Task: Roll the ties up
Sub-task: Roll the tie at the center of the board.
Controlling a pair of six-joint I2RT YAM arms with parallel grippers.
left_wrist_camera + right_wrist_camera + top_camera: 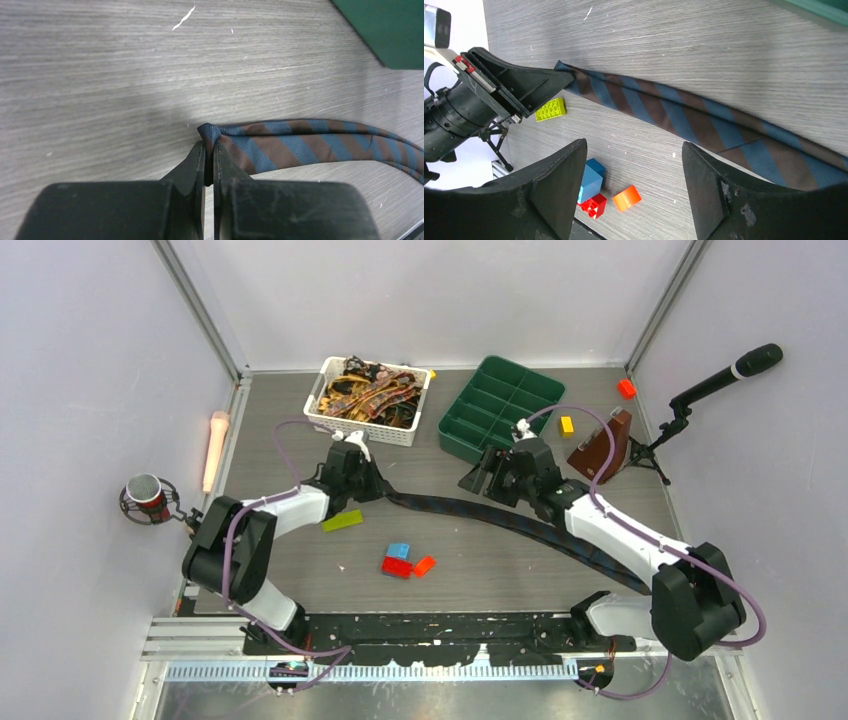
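Observation:
A dark navy tie (500, 520) with brown diagonal stripes lies stretched across the table from the middle to the right front. My left gripper (378, 486) is shut on its narrow tip; the left wrist view shows the tip (212, 132) pinched between the closed fingers (196, 165). My right gripper (480, 478) is open and empty, hovering above the tie's middle (684, 112); its two fingers (559, 175) stand wide apart. Several patterned brown and gold ties (365, 395) lie heaped in a white basket (375, 433) at the back.
A green compartment tray (470, 435) stands right of the basket. Loose bricks: lime (343, 521), blue (398, 551), red (396, 567), orange (425, 565), yellow (566, 425), orange-red (626, 388). A brown stand (600, 448) and microphone (725, 375) are at the right.

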